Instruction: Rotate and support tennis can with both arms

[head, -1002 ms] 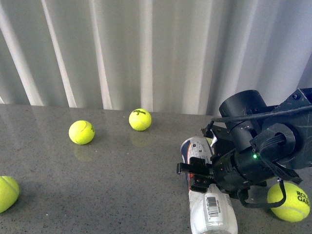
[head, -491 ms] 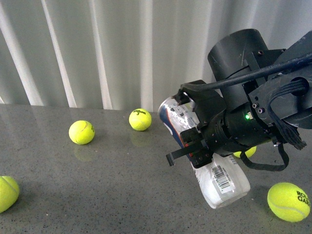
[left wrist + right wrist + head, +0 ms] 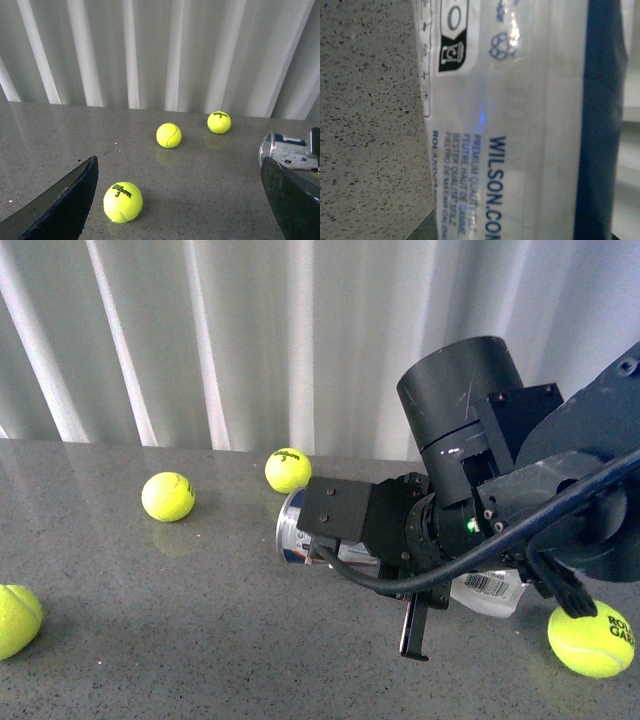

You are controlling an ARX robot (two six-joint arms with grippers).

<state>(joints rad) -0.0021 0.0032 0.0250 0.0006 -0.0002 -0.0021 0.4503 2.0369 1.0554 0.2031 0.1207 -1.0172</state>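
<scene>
Holding the tennis can (image 3: 293, 528) round its middle, your right gripper (image 3: 418, 585) looks clenched on it, and the label fills that wrist's camera. The can's long axis runs nearly level across the table (image 3: 150, 620), left to right. Whether it touches the surface, you cannot tell. Your left gripper (image 3: 178, 165) has its fingers (image 3: 65, 200) spread wide on nothing. The can's silver rim (image 3: 265, 147) points toward it, off on the right arm's side, so that free end is your support point.
</scene>
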